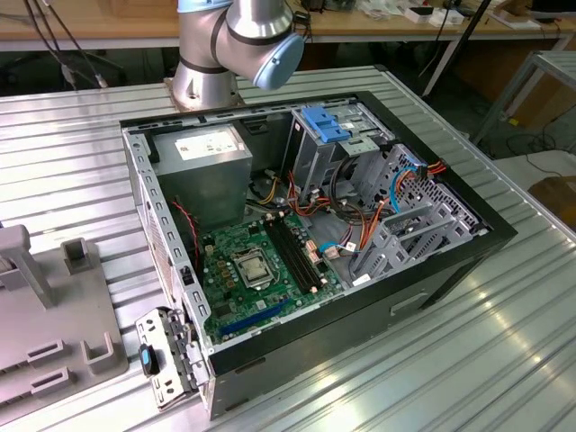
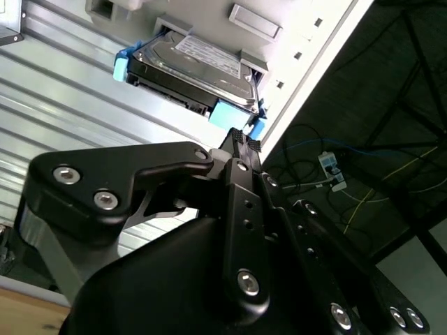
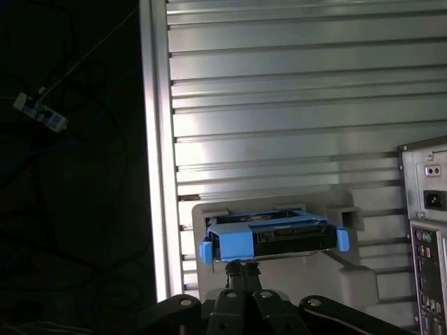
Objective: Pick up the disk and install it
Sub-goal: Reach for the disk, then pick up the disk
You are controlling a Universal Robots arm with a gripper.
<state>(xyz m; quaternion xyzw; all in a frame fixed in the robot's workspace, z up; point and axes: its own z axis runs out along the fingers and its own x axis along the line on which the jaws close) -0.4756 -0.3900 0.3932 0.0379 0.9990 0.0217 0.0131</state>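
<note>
Disk [image 3: 269, 237] stands on edge in a grey holder [image 3: 353, 283] on the ribbed metal table [image 3: 279, 105], close to the table's edge and outside the case. Its narrow dark side faces up and the blue carrier wraps its ends, as both wrist views show. It rests in the holder, not lifted, so I judge the work to be at the pick, with the install not yet begun. In the exterior view the case [image 1: 360, 333] lies open on its side with its board and cables exposed. A grey cage [image 1: 337, 153] with a blue latch on top sits at its far end, and the arm [image 1: 211, 63] stands beyond it.

The gripper [image 3: 242, 266] sits just in front of the carrier's near blue edge. Its jaws look drawn together, tip against tip, with no gap to be seen between the ribbed pads [image 2: 246, 142]. They appear to hold nothing; whether the tips touch the blue edge or stop just short of it I cannot tell. By my reading, a grasp calls for the jaws to part wide enough to straddle the carrier and line up squarely with it. They should then close on firm sides rather than the thin plastic lip, and lift straight to clear the holder's raised posts
</note>
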